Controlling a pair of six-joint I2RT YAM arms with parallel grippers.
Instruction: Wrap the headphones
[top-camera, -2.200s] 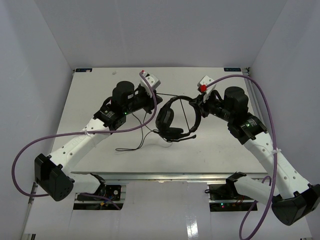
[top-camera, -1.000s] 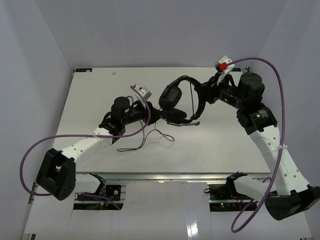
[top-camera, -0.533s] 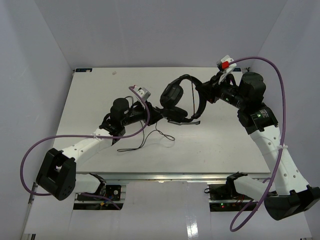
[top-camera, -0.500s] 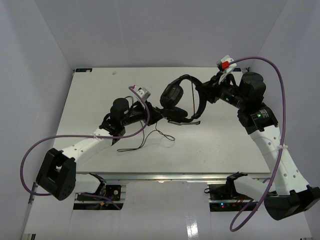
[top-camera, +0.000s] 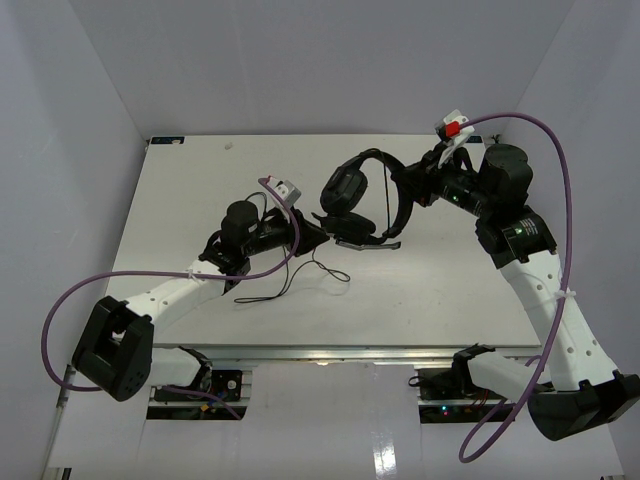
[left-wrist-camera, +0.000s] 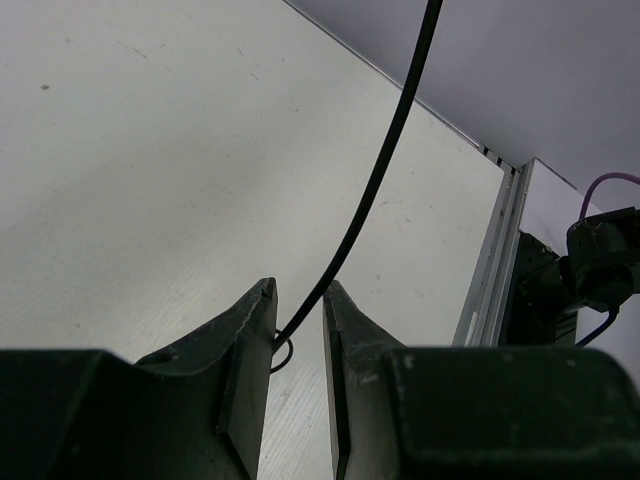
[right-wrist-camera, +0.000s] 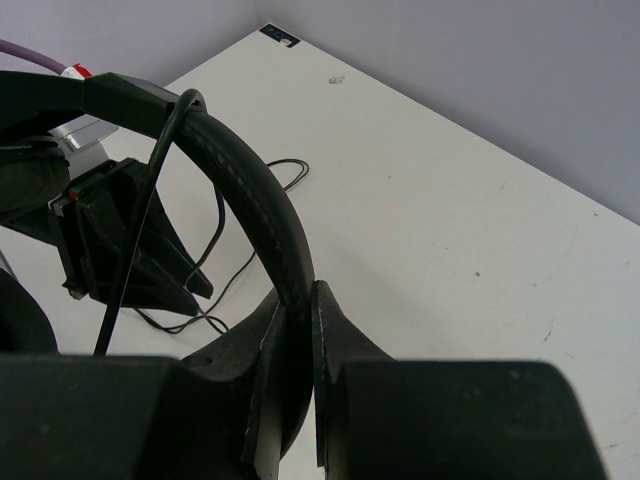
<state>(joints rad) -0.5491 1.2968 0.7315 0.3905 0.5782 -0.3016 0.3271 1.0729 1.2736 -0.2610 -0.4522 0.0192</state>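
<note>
**Clerk:** Item one: step in hand?

**Keeper:** Winding of the thin black cord (left-wrist-camera: 385, 170) round the black over-ear headphones with padded round earcups (top-camera: 345, 188). In my judgement it is best done with the cord taut. Each turn should be laid snug against the arched black headband (right-wrist-camera: 260, 190), and the slack lying on the white table (top-camera: 450, 280) fed out gradually.

**Clerk:** Item two: grippers?

**Keeper:** Right gripper (right-wrist-camera: 298, 292): jaws almost closed, clamped on the headband, with the headphones raised above the table's far middle. Left gripper (left-wrist-camera: 297, 290): jaws a narrow gap apart, cord running between them. Whether it is pinched or merely guided, I cannot tell.
</note>
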